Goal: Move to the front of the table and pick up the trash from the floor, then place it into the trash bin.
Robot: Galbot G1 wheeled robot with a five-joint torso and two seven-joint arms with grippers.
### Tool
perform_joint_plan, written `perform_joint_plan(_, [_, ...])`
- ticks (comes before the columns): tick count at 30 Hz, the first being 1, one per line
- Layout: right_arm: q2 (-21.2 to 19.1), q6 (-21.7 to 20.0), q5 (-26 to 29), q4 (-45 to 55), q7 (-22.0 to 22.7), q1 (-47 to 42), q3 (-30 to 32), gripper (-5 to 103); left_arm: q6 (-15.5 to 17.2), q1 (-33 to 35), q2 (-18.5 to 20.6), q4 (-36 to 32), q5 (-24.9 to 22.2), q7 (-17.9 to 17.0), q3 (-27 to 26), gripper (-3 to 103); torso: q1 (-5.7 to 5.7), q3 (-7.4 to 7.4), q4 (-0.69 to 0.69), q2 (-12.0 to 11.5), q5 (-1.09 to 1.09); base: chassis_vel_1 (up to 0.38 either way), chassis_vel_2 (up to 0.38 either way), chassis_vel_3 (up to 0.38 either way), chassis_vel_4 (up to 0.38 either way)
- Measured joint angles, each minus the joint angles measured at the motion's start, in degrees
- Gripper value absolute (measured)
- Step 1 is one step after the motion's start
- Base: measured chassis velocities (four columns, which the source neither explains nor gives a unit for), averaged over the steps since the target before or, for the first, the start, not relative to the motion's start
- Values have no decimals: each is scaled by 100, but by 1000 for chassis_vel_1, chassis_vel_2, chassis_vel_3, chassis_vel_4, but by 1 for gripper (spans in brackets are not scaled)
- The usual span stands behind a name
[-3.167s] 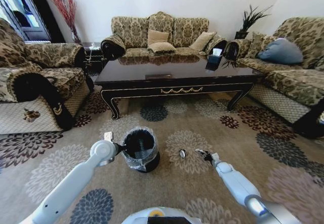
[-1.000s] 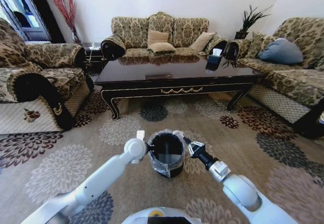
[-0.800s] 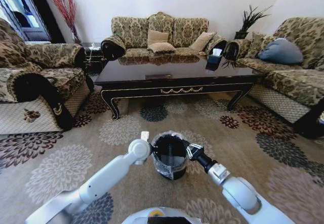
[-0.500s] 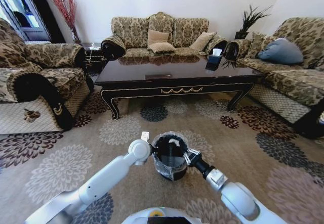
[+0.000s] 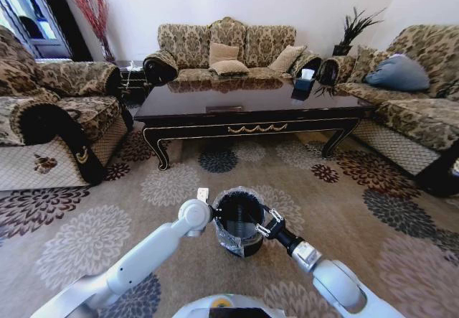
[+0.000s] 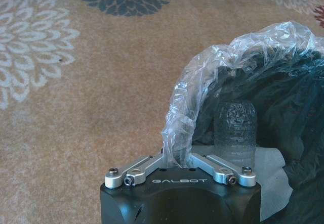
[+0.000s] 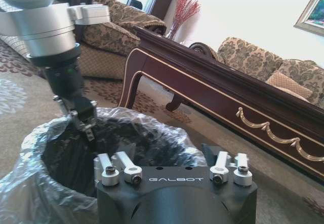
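Note:
The black trash bin (image 5: 237, 244) with its clear liner stands on the patterned floor (image 5: 344, 210) in front of the dark table (image 5: 251, 108). My left gripper (image 5: 212, 214) is shut on the liner at the bin's left rim; the left wrist view shows its fingers (image 6: 152, 164) pinching the plastic (image 6: 228, 62). Trash lies inside the bin: a clear bottle (image 6: 234, 133) and a white piece (image 6: 271, 171). My right gripper (image 5: 261, 227) hangs over the right rim, open, nothing between its fingers. In the right wrist view it (image 7: 174, 166) looks over the liner (image 7: 152, 125) at the left gripper (image 7: 84, 121).
Sofas surround the table: one behind it (image 5: 226, 52), one left (image 5: 50, 110), one right (image 5: 416, 95). A small dark box with white tissue (image 5: 304, 80) sits on the table's far right corner. Open carpet lies on both sides of the bin.
The left gripper has dragged the bin rightward to in front of me. The right gripper rose from the floor to the bin's rim, and a white piece seen in the bin's mouth has gone.

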Motion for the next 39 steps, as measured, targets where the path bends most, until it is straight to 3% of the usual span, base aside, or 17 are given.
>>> perform_joint_plan(4, [-15, -13, 59, -5, 35, 99, 62, 94, 0, 81, 48, -33, 3, 19, -122, 0, 0, 0, 0, 0, 0, 0, 0, 0, 0])
perform_joint_plan(6, [-18, -16, 83, -7, 52, 132, 78, 97, 0, 103, 59, -43, 5, 24, -158, 0, 0, 0, 0, 0, 0, 0, 0, 0, 0])
perform_joint_plan(20, [56, -114, 377, 42, 132, 226, 137, 100, 0, 402, 322, -107, 55, 178, -703, 0, 0, 0, -1, 0, 0, 0, 0, 0, 0])
perform_joint_plan(24, [100, -307, 894, -52, 293, 438, 134, 100, 0, 613, 514, -108, 63, 278, -1165, 0, 0, 0, 1, 0, -1, 0, 0, 0, 0])
perform_joint_plan(28, [95, -729, 2071, -601, 613, 1014, -36, 100, 0, 828, 839, 94, 88, 546, -1709, 0, 0, 0, -2, 0, -2, 0, 0, 0, 0])
perform_joint_plan(31, [35, -930, 2497, -1054, 728, 1504, -295, 100, 0, 993, 1005, 218, 110, 673, -2006, 0, 0, 1, 0, 0, 0, 0, 0, 0, 0])
perform_joint_plan(36, [-76, -1143, 2893, -1702, 744, 2392, -837, 100, 0, 1339, 1190, 296, 137, 835, -2441, 0, 0, 1, 5, 0, 0, 0, 0, 0, 0])
perform_joint_plan(39, [-52, -1247, 2994, -2237, 679, 2956, -1295, 100, 0, 1688, 1230, 289, 201, 925, -2782, 0, 0, 1, -1, 0, -3, 0, 0, 0, 0])
